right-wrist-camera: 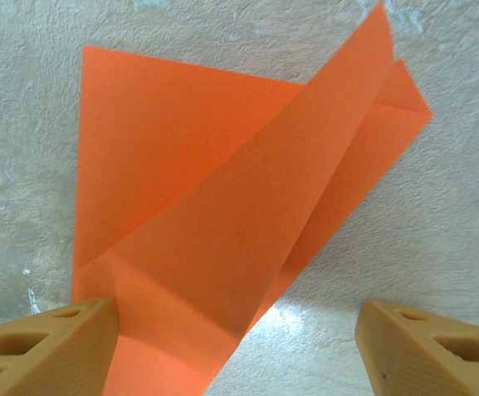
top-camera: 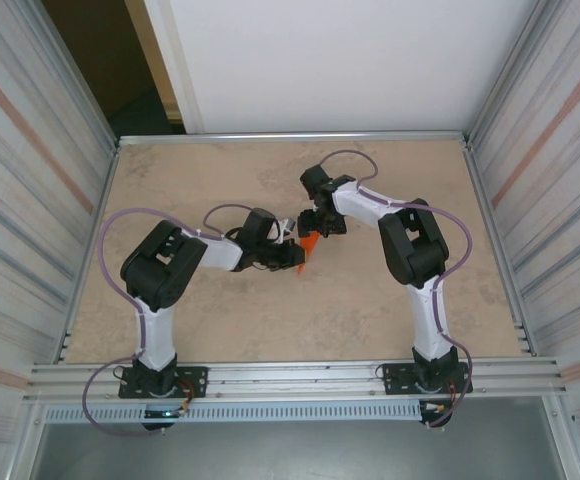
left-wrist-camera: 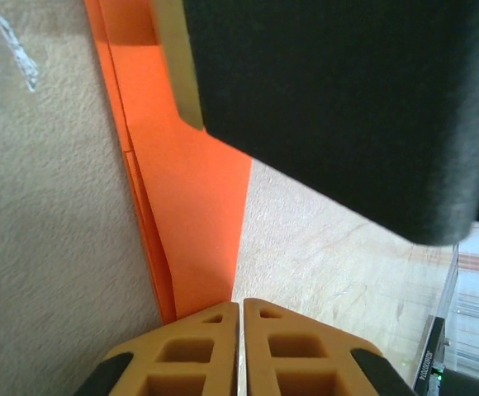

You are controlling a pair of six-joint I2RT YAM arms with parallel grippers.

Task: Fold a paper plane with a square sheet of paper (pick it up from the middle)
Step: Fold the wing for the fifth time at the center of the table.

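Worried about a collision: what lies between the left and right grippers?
The folded orange paper lies between left gripper and right gripper, shown in the top view.

Table [top-camera: 220, 330]: a beige, faintly mottled surface bounded by a metal rim [top-camera: 290, 136] along its four edges. Sheet of paper [top-camera: 308, 246]: bright orange, unmarked and partly folded, lying near the middle of the surface. One layer rests flat on the surface, while a creased flap stands tilted above it.
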